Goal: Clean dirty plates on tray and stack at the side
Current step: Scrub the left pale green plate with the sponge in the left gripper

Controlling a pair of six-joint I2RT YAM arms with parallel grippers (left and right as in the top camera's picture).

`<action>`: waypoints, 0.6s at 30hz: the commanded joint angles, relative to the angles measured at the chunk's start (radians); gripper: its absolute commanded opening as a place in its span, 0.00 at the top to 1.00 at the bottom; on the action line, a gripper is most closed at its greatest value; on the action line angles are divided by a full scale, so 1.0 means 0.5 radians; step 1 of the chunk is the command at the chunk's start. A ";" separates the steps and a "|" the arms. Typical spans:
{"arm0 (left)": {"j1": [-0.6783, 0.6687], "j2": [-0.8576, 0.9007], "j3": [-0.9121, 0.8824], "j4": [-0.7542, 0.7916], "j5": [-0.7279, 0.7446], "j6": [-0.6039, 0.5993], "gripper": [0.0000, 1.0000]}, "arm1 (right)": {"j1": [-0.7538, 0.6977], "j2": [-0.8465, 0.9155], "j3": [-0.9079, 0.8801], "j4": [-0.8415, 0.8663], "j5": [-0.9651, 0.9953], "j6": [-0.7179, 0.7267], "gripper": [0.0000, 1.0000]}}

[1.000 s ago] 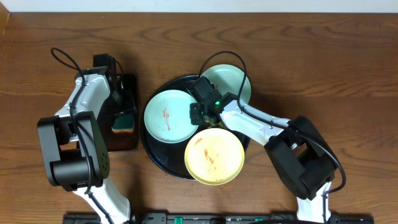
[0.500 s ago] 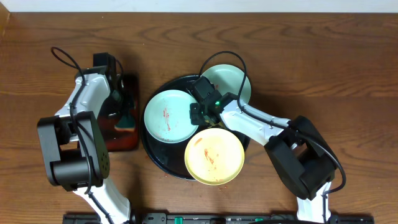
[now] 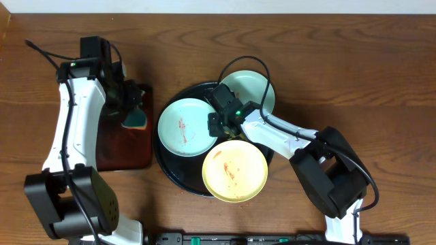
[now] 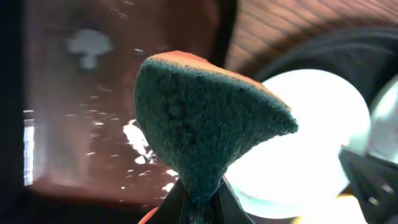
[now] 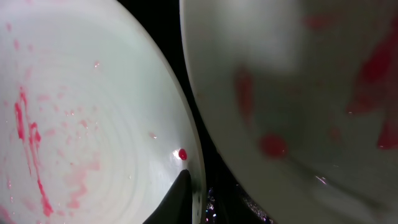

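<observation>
The left arm (image 3: 68,129) is bent at the elbow, its wrist just left of the tray (image 3: 174,169), and the left gripper (image 3: 131,110) pinches the teal sponge (image 4: 199,124). The right arm (image 3: 279,136) stretches low over the tray's middle, with the right gripper (image 3: 216,124) among the three plates (image 3: 184,127) lying on it. Its jaws are nearly closed.

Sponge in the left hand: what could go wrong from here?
1. The left hand pinches the sponge by one narrow edge, so it may twist or slip out under scrubbing pressure.
2. The yellow plate overhangs the round tray at its near rim; a nudge could tip it off.
3. The right hand sits at the left mint plate rim, so wiping there risks an arm clash.
</observation>
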 commanded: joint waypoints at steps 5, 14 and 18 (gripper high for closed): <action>-0.236 0.027 -0.223 0.218 0.151 -0.307 0.92 | 0.019 0.062 -0.009 -0.035 0.071 -0.023 0.88; -0.539 0.137 -0.477 0.644 -0.182 -0.665 0.93 | 0.019 0.062 -0.009 -0.040 0.071 -0.023 0.87; -0.625 0.252 -0.478 0.723 -0.302 -0.736 0.93 | 0.019 0.062 -0.009 -0.041 0.071 -0.023 0.87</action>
